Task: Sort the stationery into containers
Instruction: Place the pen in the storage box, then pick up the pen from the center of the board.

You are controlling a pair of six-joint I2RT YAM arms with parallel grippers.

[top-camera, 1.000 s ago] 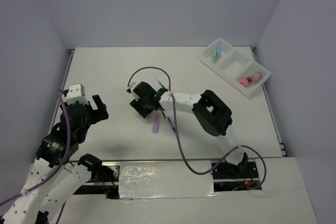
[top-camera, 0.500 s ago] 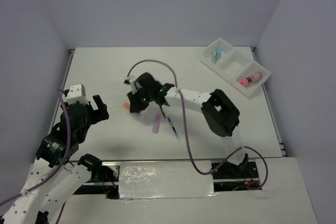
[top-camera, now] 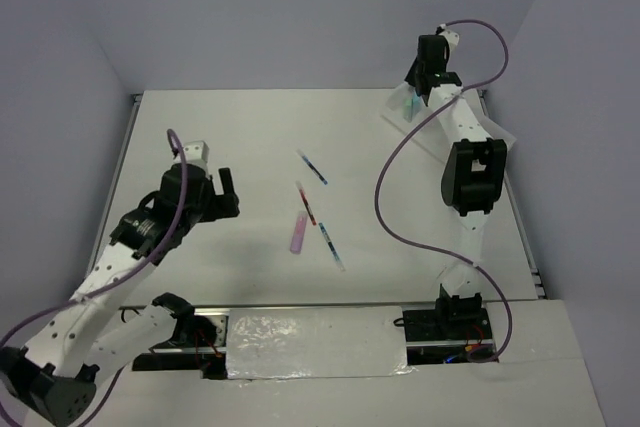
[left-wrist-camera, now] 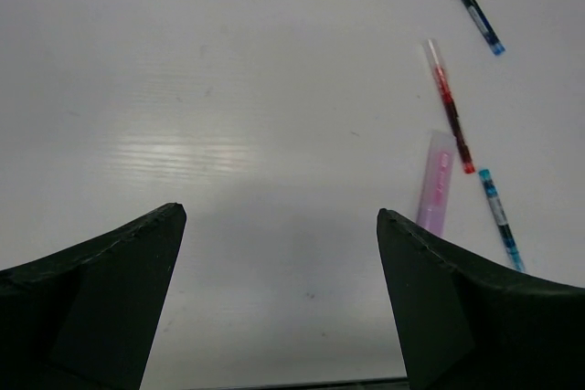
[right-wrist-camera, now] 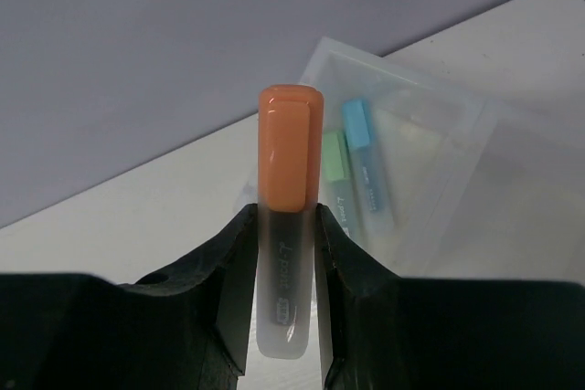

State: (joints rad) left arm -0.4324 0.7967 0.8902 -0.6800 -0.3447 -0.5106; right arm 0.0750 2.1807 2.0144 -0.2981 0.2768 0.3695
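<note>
Right gripper [right-wrist-camera: 285,226] pinching the orange highlighter [right-wrist-camera: 290,162], cap outward.
White tray [right-wrist-camera: 457,189] at two o'clock holds the green highlighter [right-wrist-camera: 335,166] and light blue highlighter [right-wrist-camera: 361,148]. Left gripper [left-wrist-camera: 279,215] spread wide; purple highlighter [left-wrist-camera: 435,180] at four o'clock.

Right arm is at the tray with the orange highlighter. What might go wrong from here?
1. The orange highlighter, pinched in the right end effector, lines up with the edge of the tray, beside the green highlighter; released now it may land outside.
2. The purple highlighter lies close beside the red pen and a blue pen; the open left end effector might catch two.
</note>
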